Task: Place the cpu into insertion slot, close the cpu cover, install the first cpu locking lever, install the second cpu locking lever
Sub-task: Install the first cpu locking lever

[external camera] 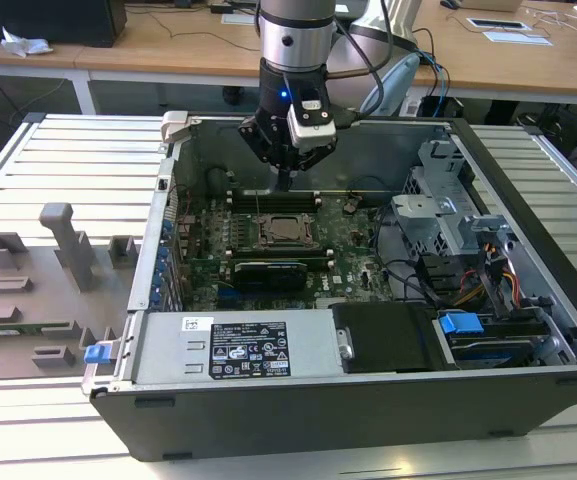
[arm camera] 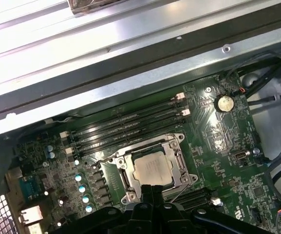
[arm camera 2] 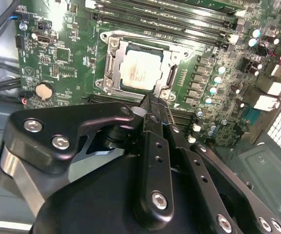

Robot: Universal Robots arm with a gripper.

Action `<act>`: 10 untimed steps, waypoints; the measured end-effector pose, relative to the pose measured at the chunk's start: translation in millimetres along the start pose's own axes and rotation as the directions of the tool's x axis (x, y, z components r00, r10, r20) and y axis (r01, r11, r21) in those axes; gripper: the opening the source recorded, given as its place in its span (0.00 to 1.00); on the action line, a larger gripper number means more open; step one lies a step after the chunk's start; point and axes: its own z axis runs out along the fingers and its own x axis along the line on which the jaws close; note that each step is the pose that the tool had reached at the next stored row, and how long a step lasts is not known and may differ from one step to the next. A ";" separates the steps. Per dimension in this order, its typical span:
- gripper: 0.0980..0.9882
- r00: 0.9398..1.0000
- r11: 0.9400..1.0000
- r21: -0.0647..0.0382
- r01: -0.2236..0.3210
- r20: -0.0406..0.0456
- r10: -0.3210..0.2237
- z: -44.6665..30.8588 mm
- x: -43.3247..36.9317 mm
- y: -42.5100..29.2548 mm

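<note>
The cpu (arm camera 2: 139,68) (arm camera: 152,169) (external camera: 286,230) lies flat in the insertion slot (arm camera 2: 112,62) (arm camera: 122,170) on the green motherboard, its silver top showing. The cpu cover (arm camera 2: 169,57) (arm camera: 179,163) lies down around it as a silver frame. A thin wire lever (arm camera: 106,157) runs along one side of the socket, and another (arm camera: 181,192) (arm camera 2: 169,116) stands out beside the fingertips. My gripper (external camera: 284,182) (arm camera 2: 152,103) (arm camera: 152,190) hangs just above the socket's edge, shut, with nothing between its fingers.
Long black memory slots (arm camera: 125,127) run beside the socket. A black card (external camera: 270,272) sits on its near side in the exterior view. The case's metal walls (external camera: 368,150), a drive cage (external camera: 448,215) and cables (external camera: 418,280) enclose the board. A grey fixture (external camera: 68,245) stands outside the case.
</note>
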 end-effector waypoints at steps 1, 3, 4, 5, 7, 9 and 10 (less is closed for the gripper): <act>0.01 1.000 1.000 0.000 0.006 0.000 -0.006 0.0 0.0 0.0; 0.01 1.000 1.000 0.000 0.023 0.000 -0.023 0.0 0.0 0.0; 0.01 1.000 1.000 0.000 0.029 0.000 -0.029 0.0 0.0 0.0; 0.01 0.999 0.999 0.000 0.035 0.000 -0.035 0.0 0.0 0.0; 0.01 0.999 0.999 0.000 0.047 0.000 -0.047 0.0 0.0 0.0; 0.01 0.998 0.998 0.000 0.059 0.000 -0.059 0.0 0.0 0.0; 0.01 0.998 0.998 0.000 0.069 0.000 -0.069 0.0 0.0 0.0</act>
